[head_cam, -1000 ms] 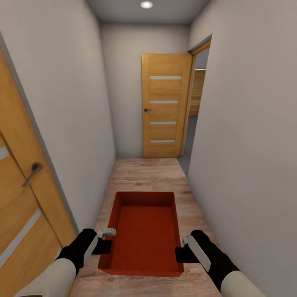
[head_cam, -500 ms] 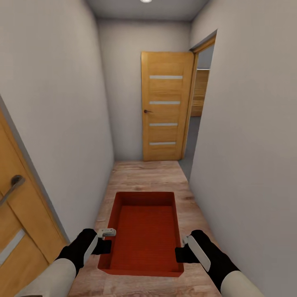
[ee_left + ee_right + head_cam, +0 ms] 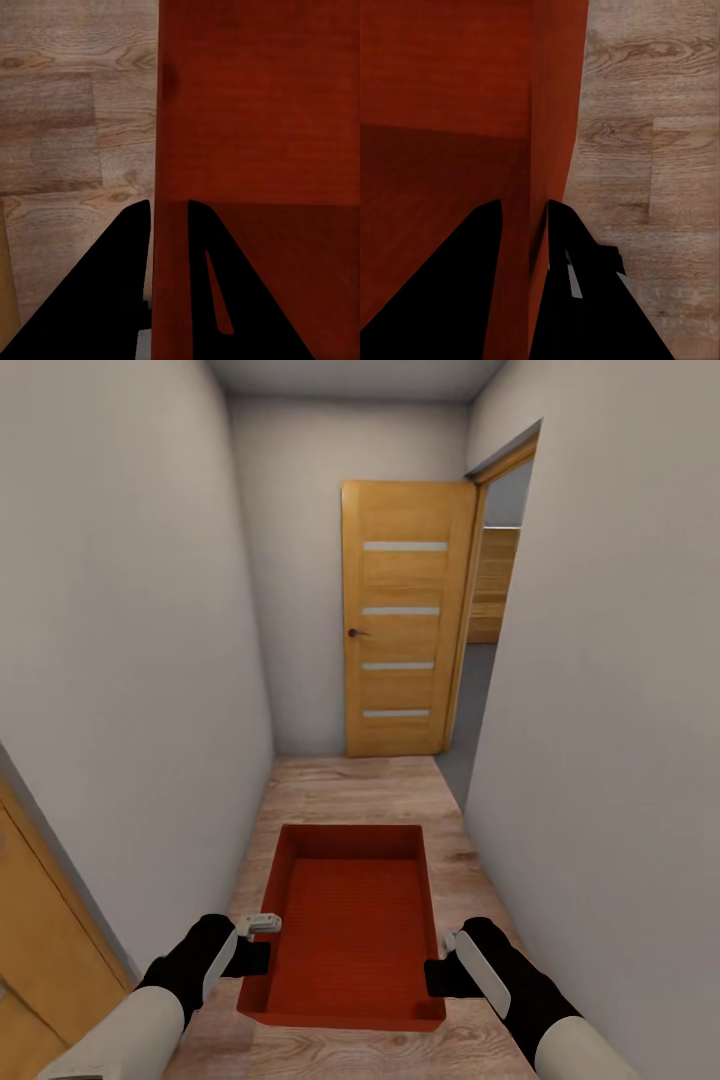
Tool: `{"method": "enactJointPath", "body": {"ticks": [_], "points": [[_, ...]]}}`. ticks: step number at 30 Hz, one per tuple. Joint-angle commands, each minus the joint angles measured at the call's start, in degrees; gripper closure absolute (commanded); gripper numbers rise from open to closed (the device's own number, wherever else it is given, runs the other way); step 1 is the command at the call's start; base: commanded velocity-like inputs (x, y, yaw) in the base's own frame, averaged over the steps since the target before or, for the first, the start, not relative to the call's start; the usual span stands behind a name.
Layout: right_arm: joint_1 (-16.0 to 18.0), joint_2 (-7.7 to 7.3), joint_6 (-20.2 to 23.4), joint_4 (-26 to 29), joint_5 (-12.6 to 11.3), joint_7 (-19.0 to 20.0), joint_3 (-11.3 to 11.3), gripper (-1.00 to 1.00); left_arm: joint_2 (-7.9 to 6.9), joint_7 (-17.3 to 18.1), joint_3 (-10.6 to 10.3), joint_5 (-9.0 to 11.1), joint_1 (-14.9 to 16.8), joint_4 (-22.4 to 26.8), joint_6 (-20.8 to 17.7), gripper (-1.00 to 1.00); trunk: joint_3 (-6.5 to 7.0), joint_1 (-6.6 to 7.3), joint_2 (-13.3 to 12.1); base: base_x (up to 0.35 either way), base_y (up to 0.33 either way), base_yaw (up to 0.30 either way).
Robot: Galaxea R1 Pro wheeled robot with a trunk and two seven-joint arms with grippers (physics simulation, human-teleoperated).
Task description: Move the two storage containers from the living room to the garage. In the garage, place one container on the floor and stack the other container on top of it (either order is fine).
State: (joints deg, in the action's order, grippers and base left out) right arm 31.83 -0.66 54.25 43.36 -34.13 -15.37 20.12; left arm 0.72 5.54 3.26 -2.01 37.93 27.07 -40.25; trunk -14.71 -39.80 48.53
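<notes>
A narrow corridor of pale grey walls point(image 3: 140, 660) hems both arms in closely, with light wood-plank flooring point(image 3: 350, 790) bare ahead. The red-orange rectangular open bin point(image 3: 350, 920) spans most of the passage width (little side room remains). An orange wooden door point(image 3: 400, 620) stands open at the far end; beside it, an opening point(image 3: 490, 660) leads right.

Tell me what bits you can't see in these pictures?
- Room past the open door: head view, the wall hides most.
- Storage container underside: head view, its own walls hide it.
- Left gripper and right gripper bases: wrist views, cut off by the edge.
</notes>
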Motion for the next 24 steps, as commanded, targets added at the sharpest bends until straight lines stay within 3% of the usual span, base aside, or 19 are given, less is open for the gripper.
{"method": "enactJointPath", "body": {"ticks": [1,3,4,24], "points": [[-0.01,-0.05,0.77,-0.03,2.4,-0.71,0.23,1.0,0.14,0.09,0.25,0.07,0.08,0.22,-0.26,1.0,-0.08,-0.04,0.06,0.318,0.0,0.0],[-0.01,-0.05,0.77,-0.03,2.4,-0.71,0.23,1.0,0.13,0.08,0.25,0.07,0.05,0.21,-0.26,1.0,-0.08,-0.04,0.06,0.318,0.0,0.0],[-0.28,-0.08,-0.2,0.33,-0.58,-0.54,0.44,1.0,0.25,0.0,0.52,-0.1,-0.14,0.09,-0.35,1.0,-0.08,-0.04,0.06,0.0,0.0,0.0],[-0.54,-0.05,-0.55,0.32,-0.76,-0.54,0.0,1.0,0.25,-0.49,-0.36,0.75,-0.13,0.09,-0.35,1.0,-0.08,-0.04,0.06,0.0,0.0,0.0]]}}
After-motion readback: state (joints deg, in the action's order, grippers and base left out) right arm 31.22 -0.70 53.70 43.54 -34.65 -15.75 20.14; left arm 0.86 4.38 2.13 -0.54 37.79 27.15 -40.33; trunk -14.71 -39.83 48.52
